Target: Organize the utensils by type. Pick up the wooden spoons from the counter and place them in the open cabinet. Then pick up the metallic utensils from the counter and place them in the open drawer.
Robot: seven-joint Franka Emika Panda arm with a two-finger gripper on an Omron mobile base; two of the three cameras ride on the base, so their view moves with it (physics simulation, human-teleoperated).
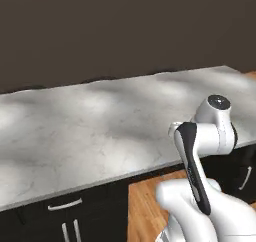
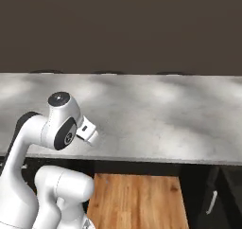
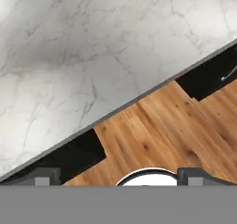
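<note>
The counter [image 1: 90,126] is a white marble slab with grey veins, and the stretch in front of me is bare [image 2: 156,114]. My gripper [image 3: 119,176] hangs above the counter's front edge [image 3: 83,56] and looks down on it and on the floor. It is open, its two dark fingertips [image 3: 46,176] stand far apart, and nothing is between them. My arm is folded close to the base, elbow up [image 1: 218,103]. The wooden spoons, the metallic utensils, the open cabinet and the open drawer are out of view.
Black base cabinets [image 1: 60,216] with silver bar handles stand under the slab, with more at the right [image 2: 212,195]. Between them a gap shows wooden floor [image 2: 137,199]. A dark wall [image 1: 125,31] rises behind the counter.
</note>
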